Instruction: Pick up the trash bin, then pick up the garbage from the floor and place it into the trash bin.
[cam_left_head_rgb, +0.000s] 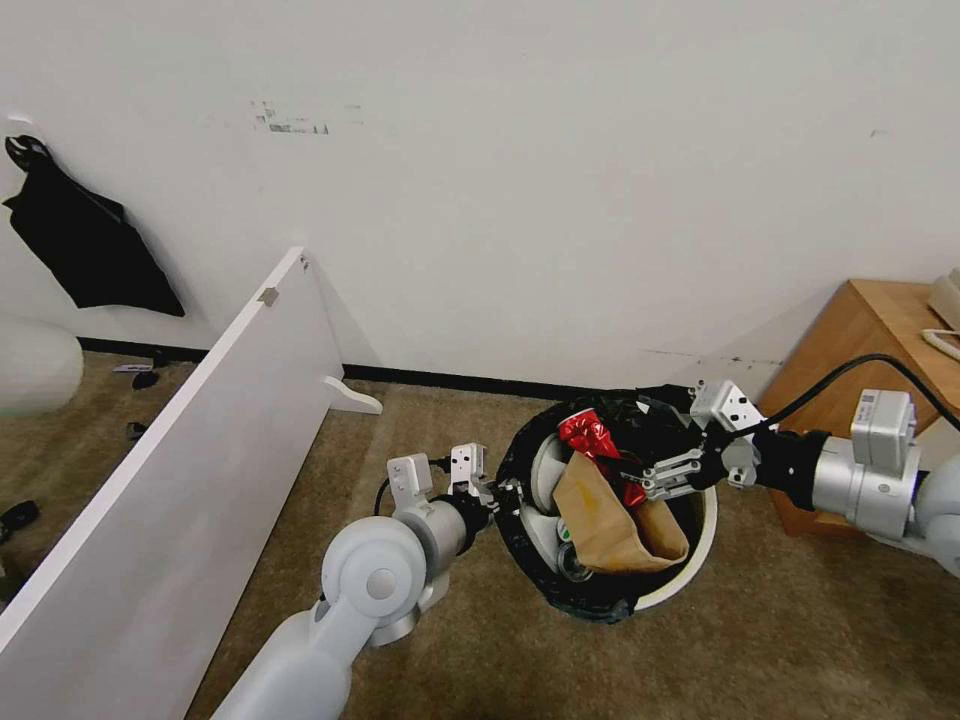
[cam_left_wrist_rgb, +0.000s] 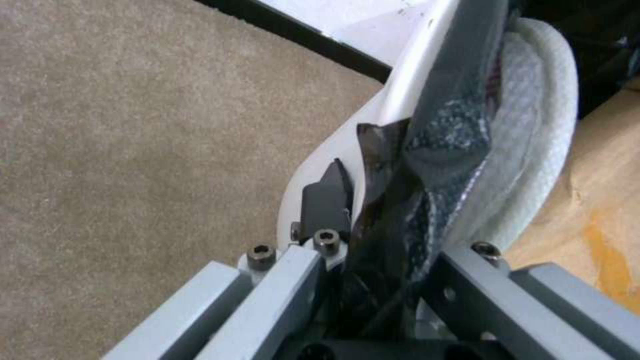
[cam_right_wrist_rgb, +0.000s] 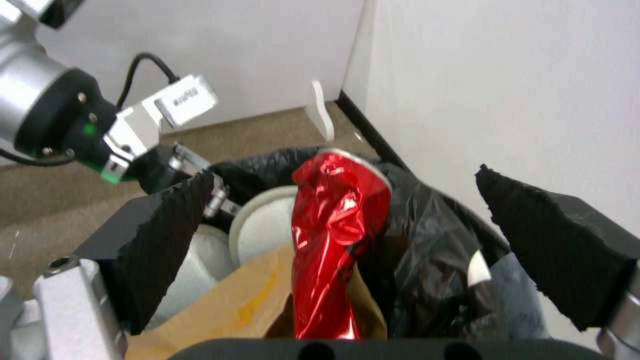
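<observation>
The trash bin (cam_left_head_rgb: 690, 572) is white with a black bag over its rim, low in the middle of the head view. My left gripper (cam_left_head_rgb: 503, 494) is shut on its near-left rim; the left wrist view shows the gripper (cam_left_wrist_rgb: 380, 210) clamping the bin wall (cam_left_wrist_rgb: 400, 75) and bag. Garbage lies inside: a crushed red can (cam_left_head_rgb: 590, 437), a tan paper bag (cam_left_head_rgb: 605, 520) and a white slipper (cam_left_head_rgb: 545, 470). My right gripper (cam_left_head_rgb: 662, 476) hangs open over the bin. Its pads (cam_right_wrist_rgb: 167, 235) stand wide on either side of the red can (cam_right_wrist_rgb: 337, 240), apart from it.
A white board (cam_left_head_rgb: 200, 450) leans across the carpet on the left. A wooden cabinet (cam_left_head_rgb: 870, 320) stands right of the bin behind my right arm. The white wall is just beyond the bin. A black bag (cam_left_head_rgb: 80, 240) hangs on the wall far left.
</observation>
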